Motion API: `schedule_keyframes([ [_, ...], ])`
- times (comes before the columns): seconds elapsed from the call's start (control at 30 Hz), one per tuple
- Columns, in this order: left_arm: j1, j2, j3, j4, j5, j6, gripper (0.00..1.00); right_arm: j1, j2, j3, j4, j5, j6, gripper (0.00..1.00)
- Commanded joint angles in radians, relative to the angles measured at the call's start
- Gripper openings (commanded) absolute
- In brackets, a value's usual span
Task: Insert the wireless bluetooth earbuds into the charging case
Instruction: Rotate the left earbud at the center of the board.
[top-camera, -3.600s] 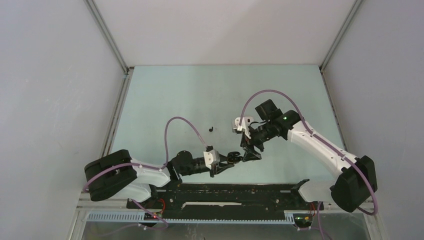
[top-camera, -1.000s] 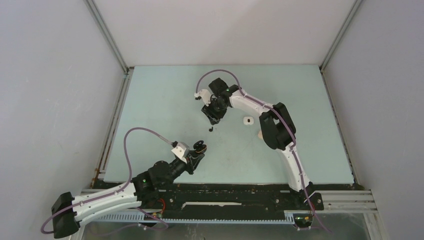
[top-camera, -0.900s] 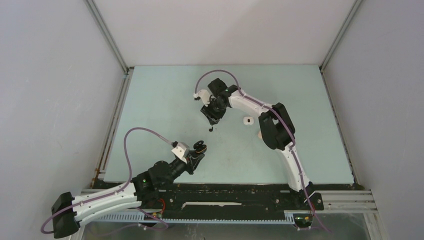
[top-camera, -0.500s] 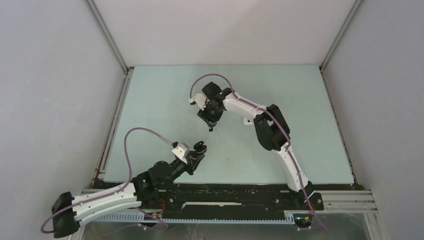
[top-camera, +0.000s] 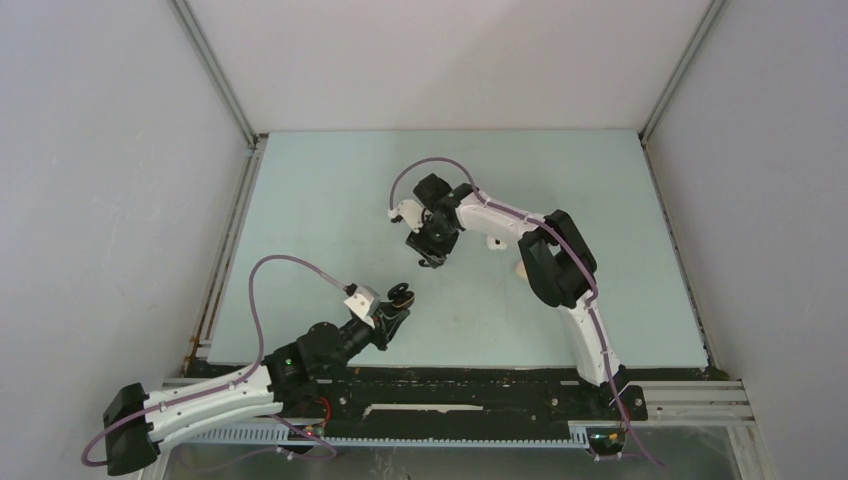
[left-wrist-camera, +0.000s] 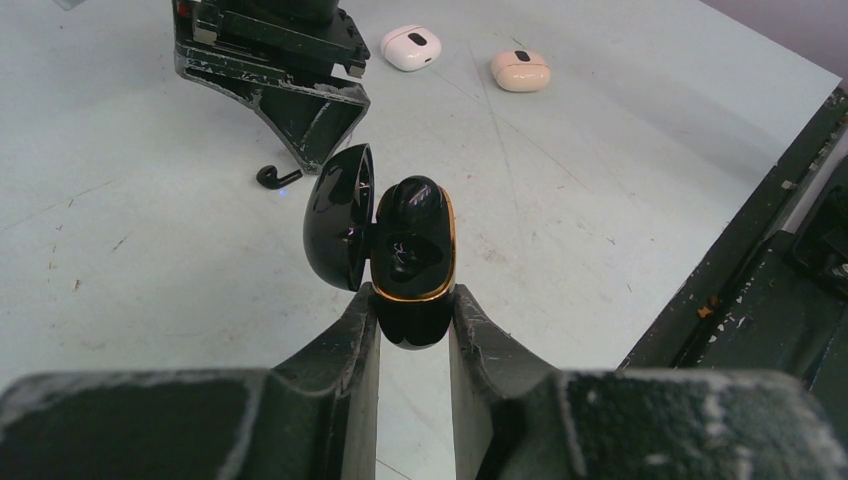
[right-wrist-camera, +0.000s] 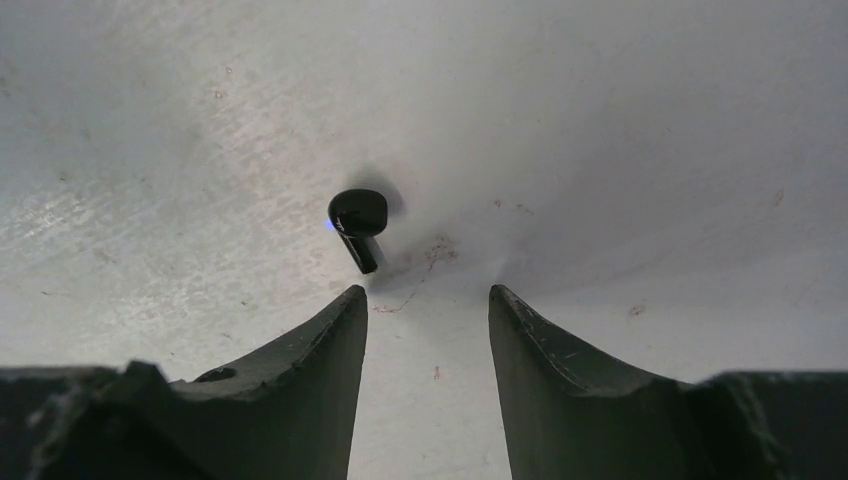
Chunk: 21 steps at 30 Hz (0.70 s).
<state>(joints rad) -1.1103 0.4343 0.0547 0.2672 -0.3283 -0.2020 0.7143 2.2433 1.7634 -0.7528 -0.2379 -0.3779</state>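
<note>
My left arm lies low and angled forward, my left gripper (left-wrist-camera: 412, 305) clamped on the black charging case (left-wrist-camera: 412, 250) that sticks out past its fingertips, while my right arm stretches far forward, wrist bent down, my right gripper (right-wrist-camera: 425, 295) pointing downward with fingers parted.

The right jaws have moved up to the black earbud (right-wrist-camera: 358, 225).
</note>
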Motion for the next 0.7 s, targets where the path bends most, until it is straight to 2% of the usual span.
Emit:
schedule_keyframes([
  [0.0,-0.005,0.009,0.057,0.04,0.012,0.005,0.0,0.022,-0.021,-0.009,-0.016,-0.023,0.008,0.51],
  [0.27,-0.006,-0.009,0.06,0.024,0.013,0.001,0.0,0.012,-0.029,0.018,-0.044,-0.018,-0.024,0.51],
  [0.47,-0.006,0.003,0.065,0.024,0.003,-0.003,0.0,-0.055,-0.08,0.012,-0.005,-0.051,0.001,0.51],
  [0.67,-0.007,0.029,0.073,0.036,0.014,-0.007,0.0,-0.046,-0.025,0.052,0.022,0.013,-0.019,0.51],
])
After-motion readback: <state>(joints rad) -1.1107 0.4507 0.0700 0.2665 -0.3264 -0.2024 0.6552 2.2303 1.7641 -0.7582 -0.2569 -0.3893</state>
